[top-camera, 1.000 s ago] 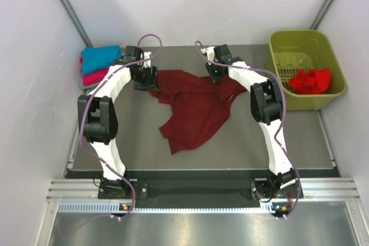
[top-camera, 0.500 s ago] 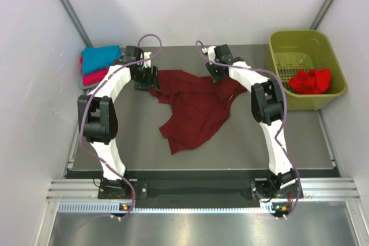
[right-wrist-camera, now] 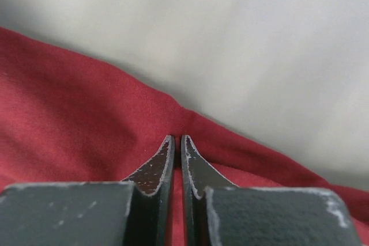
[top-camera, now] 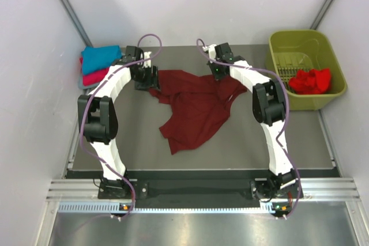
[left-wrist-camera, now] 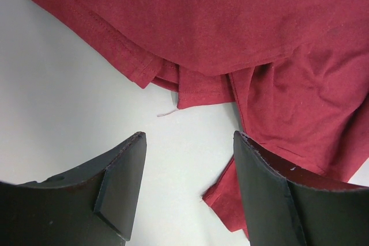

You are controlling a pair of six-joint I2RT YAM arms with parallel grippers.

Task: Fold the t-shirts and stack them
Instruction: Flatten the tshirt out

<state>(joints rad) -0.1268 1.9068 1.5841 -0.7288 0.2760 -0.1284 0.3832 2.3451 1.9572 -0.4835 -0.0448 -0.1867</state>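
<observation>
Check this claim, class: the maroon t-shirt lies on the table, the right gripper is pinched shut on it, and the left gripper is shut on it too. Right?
Wrong about the left gripper: it is open. The left wrist view shows its jaws apart above the table beside the maroon t-shirt, holding nothing. The right gripper is shut on the shirt's edge.
</observation>
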